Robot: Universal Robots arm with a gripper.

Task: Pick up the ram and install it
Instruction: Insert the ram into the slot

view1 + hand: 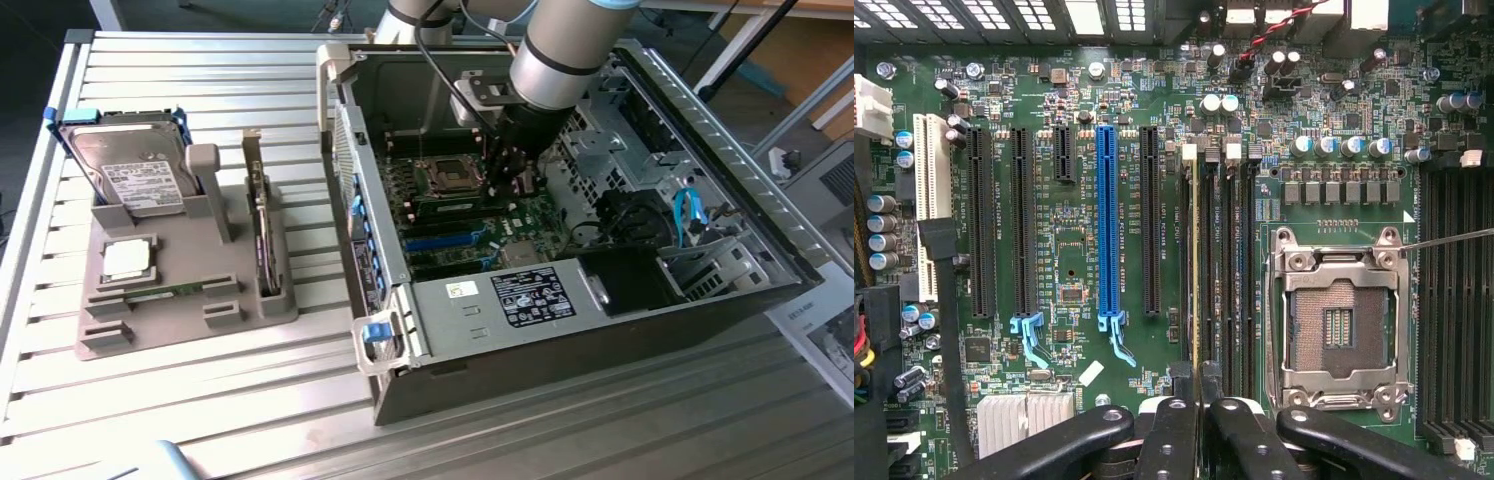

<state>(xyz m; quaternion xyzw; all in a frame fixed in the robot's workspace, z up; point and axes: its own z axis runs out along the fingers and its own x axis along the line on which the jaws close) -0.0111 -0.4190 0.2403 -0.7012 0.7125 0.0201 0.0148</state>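
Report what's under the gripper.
A ram stick, edge-on in a memory slot near the empty CPU socket. The gripper covers its near end and the latch there.

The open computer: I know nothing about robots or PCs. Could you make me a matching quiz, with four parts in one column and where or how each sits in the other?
Things
1. hard drive
2. ram
3. processor socket
4. long blue slot

Places or states
A. empty, framed in metal
B. flanked by black slots
C. standing in the grey holder, beside the computer case
D. edge-on in a memory slot, at the tips of the claw

Pairs: 1-C, 2-D, 3-A, 4-B
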